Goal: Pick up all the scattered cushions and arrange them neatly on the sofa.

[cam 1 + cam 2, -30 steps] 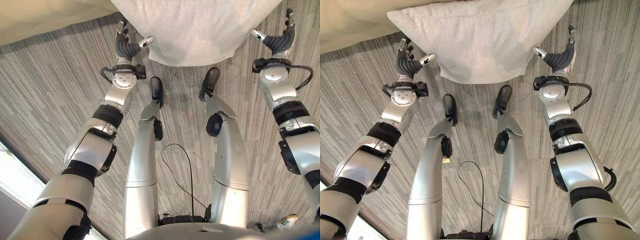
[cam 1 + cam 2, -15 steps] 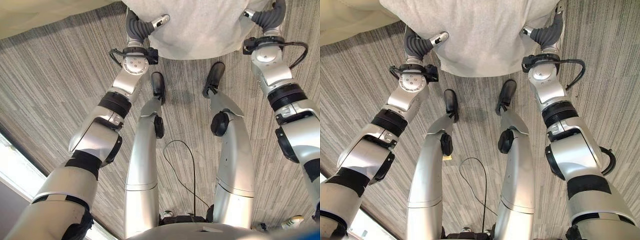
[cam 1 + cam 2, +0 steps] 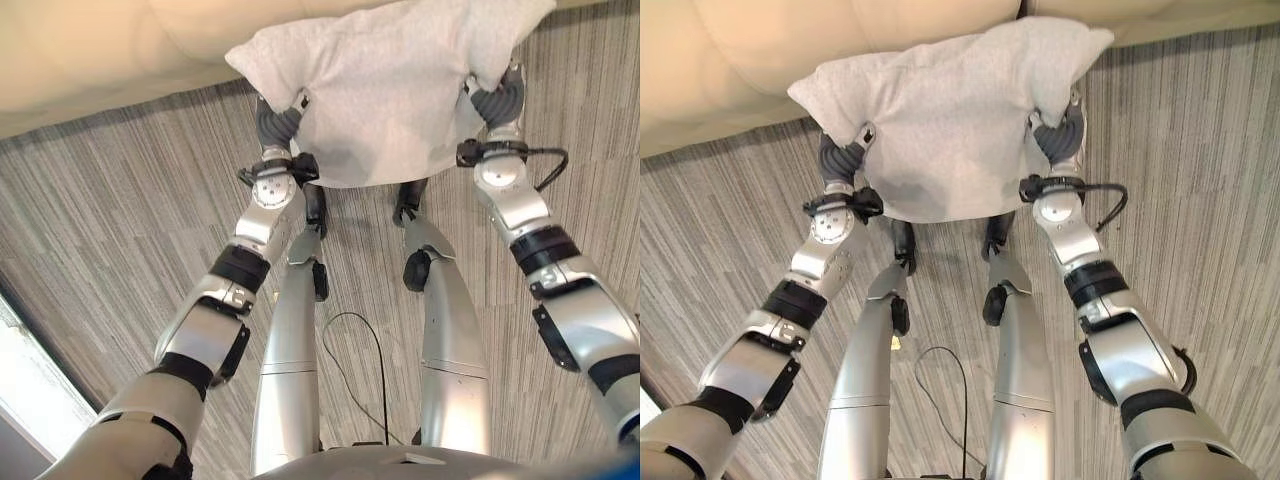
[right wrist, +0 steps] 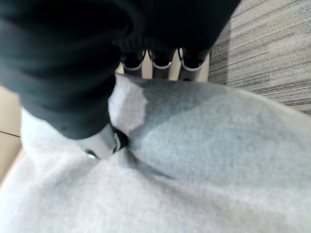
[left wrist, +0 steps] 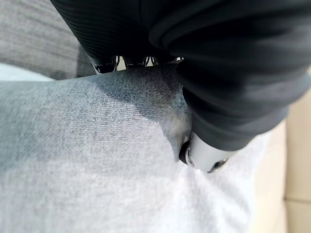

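Left hand (image 3: pixel 843 158): clamped on the left edge of the grey cushion (image 3: pixel 940 120), thumb pressed into the top face, fingers wrapped under the edge (the left wrist view shows the fabric dimpled at the thumb tip). The cushion lies inboard of this hand, spanning across to the other hand.

Cushion: held off the striped carpet (image 3: pixel 1200 200) between both hands, long axis running hand to hand, its far corners overlapping the front of the cream sofa (image 3: pixel 760 60). The sofa lies directly beyond the fingertips of both hands, so the coming placement appears to turn on a forward carry, both arms sharing it equally; neither is clearly nearer.

Right hand (image 3: pixel 1060 135): likewise closed on the right edge of the cushion, thumb sunk in the top face, fingers curled beneath.

Concealed: the fingertips of both hands under the cushion, and the sofa's seat surface beyond the cushion, which is cut off at the upper frame edge. Whether other cushions remain on the floor cannot be determined.
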{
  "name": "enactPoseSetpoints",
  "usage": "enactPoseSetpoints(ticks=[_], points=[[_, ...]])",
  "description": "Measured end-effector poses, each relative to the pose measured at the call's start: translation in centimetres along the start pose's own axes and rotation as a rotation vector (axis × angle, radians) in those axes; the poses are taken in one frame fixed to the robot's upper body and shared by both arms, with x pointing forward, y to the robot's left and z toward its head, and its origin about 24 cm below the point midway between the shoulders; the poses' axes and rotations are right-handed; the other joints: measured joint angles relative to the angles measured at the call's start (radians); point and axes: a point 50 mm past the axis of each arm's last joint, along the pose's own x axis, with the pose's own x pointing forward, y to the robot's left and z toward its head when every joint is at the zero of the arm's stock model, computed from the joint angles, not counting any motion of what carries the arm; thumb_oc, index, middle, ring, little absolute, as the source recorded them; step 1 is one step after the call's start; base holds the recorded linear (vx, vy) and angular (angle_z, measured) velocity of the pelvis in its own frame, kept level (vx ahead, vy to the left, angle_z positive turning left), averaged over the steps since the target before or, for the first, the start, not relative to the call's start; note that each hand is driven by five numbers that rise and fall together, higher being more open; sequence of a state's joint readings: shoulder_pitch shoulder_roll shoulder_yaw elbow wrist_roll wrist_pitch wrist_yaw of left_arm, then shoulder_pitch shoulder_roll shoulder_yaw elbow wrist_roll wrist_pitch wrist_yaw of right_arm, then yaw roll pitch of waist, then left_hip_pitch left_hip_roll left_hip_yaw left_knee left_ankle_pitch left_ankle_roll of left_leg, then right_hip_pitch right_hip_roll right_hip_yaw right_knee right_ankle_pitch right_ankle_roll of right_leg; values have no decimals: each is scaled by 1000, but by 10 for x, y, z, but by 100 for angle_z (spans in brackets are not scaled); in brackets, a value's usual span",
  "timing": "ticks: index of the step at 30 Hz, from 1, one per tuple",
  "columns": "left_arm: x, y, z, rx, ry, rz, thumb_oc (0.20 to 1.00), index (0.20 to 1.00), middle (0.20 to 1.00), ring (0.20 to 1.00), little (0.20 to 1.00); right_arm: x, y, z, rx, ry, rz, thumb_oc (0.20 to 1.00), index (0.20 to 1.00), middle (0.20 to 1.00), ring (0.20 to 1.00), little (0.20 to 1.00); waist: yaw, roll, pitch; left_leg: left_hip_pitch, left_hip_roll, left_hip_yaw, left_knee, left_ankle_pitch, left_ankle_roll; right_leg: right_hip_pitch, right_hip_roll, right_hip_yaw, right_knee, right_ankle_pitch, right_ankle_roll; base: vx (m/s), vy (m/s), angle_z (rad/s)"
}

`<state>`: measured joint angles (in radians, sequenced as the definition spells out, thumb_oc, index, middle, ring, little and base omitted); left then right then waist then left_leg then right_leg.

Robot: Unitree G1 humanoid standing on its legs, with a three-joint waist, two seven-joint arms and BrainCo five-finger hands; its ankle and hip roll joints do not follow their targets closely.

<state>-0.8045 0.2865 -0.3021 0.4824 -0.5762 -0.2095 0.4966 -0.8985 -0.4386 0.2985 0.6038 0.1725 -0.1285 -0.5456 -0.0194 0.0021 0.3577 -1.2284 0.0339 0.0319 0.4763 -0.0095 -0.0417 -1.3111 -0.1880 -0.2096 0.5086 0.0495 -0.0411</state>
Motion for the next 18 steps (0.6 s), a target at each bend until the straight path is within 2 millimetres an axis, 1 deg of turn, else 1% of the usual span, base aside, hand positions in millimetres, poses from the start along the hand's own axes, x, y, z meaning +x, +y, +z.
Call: enactPoseSetpoints(ticks=[3, 4, 5, 6, 7, 9, 10, 11, 12, 13, 14, 15, 16, 17, 18], points=[[-6, 8, -10, 12, 30, 3, 200, 200, 200, 200, 200, -7, 1, -6, 11, 16, 21, 200, 200, 200, 200, 200, 5, 1, 1, 72, -1, -11, -46, 13, -7, 69, 1, -13, -23, 0, 1, 12, -47, 7], [-11, 13, -14, 9, 37, 8, 200, 200, 200, 200, 200, -13, 1, -8, 26, 15, 36, 200, 200, 200, 200, 200, 4, 2, 6, 124, -1, -19, -77, 28, -14, 119, 1, -27, -43, 1, 0, 8, -73, 15], [-22, 19, -25, 4, 66, 14, 200, 200, 200, 200, 200, -28, 5, -17, 31, 31, 62, 200, 200, 200, 200, 200, 3, 2, 6, 223, 1, -42, -131, 39, -21, 222, 11, -43, -83, 0, 0, 0, -48, 16], [-29, 23, -28, -2, 74, 16, 200, 200, 200, 200, 200, -36, 6, -21, 42, 33, 70, 200, 200, 200, 200, 200, 4, 1, 2, 274, 4, -47, -156, 42, -24, 276, 16, -53, -105, 1, 0, -17, -48, 13], [-35, 23, -31, -16, 79, 10, 200, 200, 200, 200, 200, -44, 5, -22, 52, 26, 74, 200, 200, 200, 200, 200, 7, 3, -2, 308, 4, -49, -167, 47, -27, 310, 15, -57, -111, 0, 0, 17, -19, 8], [-46, 26, -37, -18, 84, -1, 200, 200, 200, 200, 200, -54, 4, -27, 78, 22, 75, 200, 200, 200, 200, 200, 4, 2, -38, 350, 2, -52, -187, 44, -22, 353, 15, -59, -127, -7, 6, 41, -21, 7], [-48, 27, -39, -23, 87, -2, 200, 200, 200, 200, 200, -57, 4, -29, 88, 32, 74, 200, 200, 200, 200, 200, 3, 2, -38, 376, 0, -54, -198, 45, -22, 379, 15, -60, -137, -8, 10, 54, -13, 7], [-58, 35, -47, -19, 118, 6, 200, 200, 200, 200, 200, -67, 6, -36, 109, 63, 88, 200, 200, 200, 200, 200, -2, 1, -30, 447, 1, -58, -226, 51, -19, 450, 16, -69, -158, -4, 11, 71, -11, 8], [-72, 43, -59, -12, 168, 24, 200, 200, 200, 200, 200, -86, 10, -50, 114, 123, 114, 200, 200, 200, 200, 200, -8, 0, -28, 539, 1, -60, -265, 57, -19, 538, 18, -80, -184, -5, 12, 134, -12, 4], [-103, 61, -84, 19, 276, 47, 200, 200, 200, 200, 200, -123, 10, -77, 94, 231, 161, 200, 200, 200, 200, 200, -11, 1, -86, 660, 5, -64, -325, 45, -21, 653, 32, -78, -230, -28, 41, 122, -10, 3], [-123, 72, -97, 48, 341, 56, 200, 200, 200, 200, 200, -145, 9, -92, 75, 299, 215, 200, 200, 200, 200, 200, -18, -2, -151, 721, 6, -65, -356, 39, -19, 711, 36, -80, -249, -38, 51, 177, -15, 1], [-130, 76, -102, 56, 366, 54, 200, 200, 200, 200, 200, -154, 7, -99, 67, 329, 233, 200, 200, 200, 200, 200, -19, -3, -152, 763, 9, -65, -361, 46, -18, 757, 39, -84, -259, -31, 45, 109, -12, 1], [-144, 83, -109, 70, 412, 61, 200, 200, 200, 200, 200, -170, 6, -108, 53, 383, 263, 200, 200, 200, 200, 200, -20, -7, -170, 827, 13, -63, -372, 34, -16, 824, 45, -86, -282, -40, 55, 140, -22, -4], [-154, 87, -114, 76, 444, 67, 200, 200, 200, 200, 200, -182, 4, -115, 50, 420, 278, 200, 200, 200, 200, 200, -21, -10, -187, 868, 16, -60, -379, 26, -16, 869, 50, -87, -300, -40, 55, 110, -27, -8], [-160, 89, -117, 82, 470, 65, 200, 200, 200, 200, 200, -190, 1, -119, 45, 449, 289, 200, 200, 200, 200, 200, -21, -10, -189, 923, 20, -56, -409, 31, -14, 923, 59, -87, -331, -32, 58, 100, -28, -10]])
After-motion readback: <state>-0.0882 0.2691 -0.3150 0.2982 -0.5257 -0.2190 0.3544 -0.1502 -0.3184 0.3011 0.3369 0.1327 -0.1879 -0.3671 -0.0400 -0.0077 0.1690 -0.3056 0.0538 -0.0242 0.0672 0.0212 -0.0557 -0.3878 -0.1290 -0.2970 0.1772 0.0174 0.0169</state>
